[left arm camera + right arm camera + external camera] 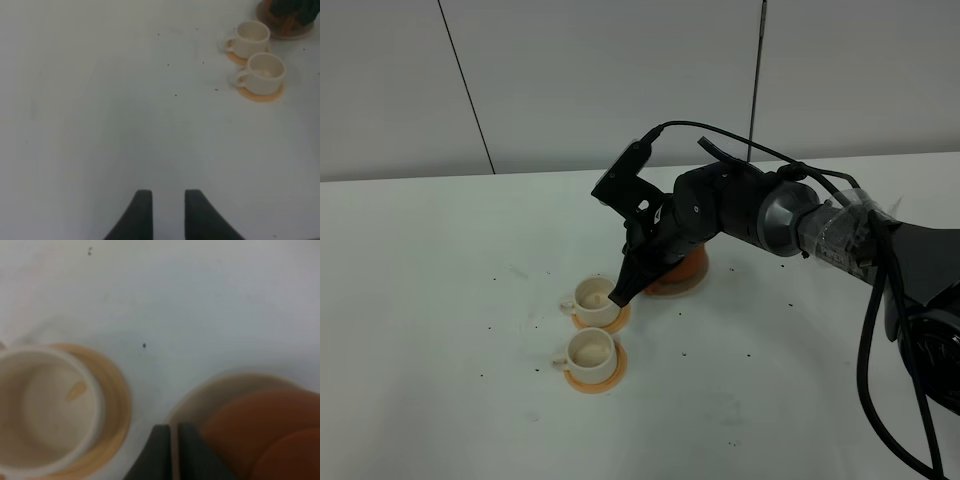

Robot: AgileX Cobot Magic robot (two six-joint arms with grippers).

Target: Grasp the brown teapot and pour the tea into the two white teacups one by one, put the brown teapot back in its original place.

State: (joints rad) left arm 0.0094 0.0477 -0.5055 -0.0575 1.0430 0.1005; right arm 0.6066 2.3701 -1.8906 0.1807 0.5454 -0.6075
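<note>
The brown teapot (pixel 690 266) sits on its cream trivet (pixel 668 291), mostly hidden behind my right arm. In the right wrist view the teapot (pixel 260 430) is beside the fingers, on the trivet's rim (pixel 200 395). My right gripper (pixel 620 295) (pixel 170 440) is shut with nothing seen between its tips, which hang at the far white teacup (pixel 595 297) (pixel 45 410). The near teacup (pixel 590 348) stands in front of it. The left wrist view shows both cups (pixel 252 37) (pixel 265 72) far from my left gripper (pixel 167 215), which is open and empty over bare table.
Each cup stands on an orange coaster (pixel 592 378) (pixel 117 405). The white table (pixel 440 300) has small dark specks scattered on it. A grey wall rises behind the table's back edge.
</note>
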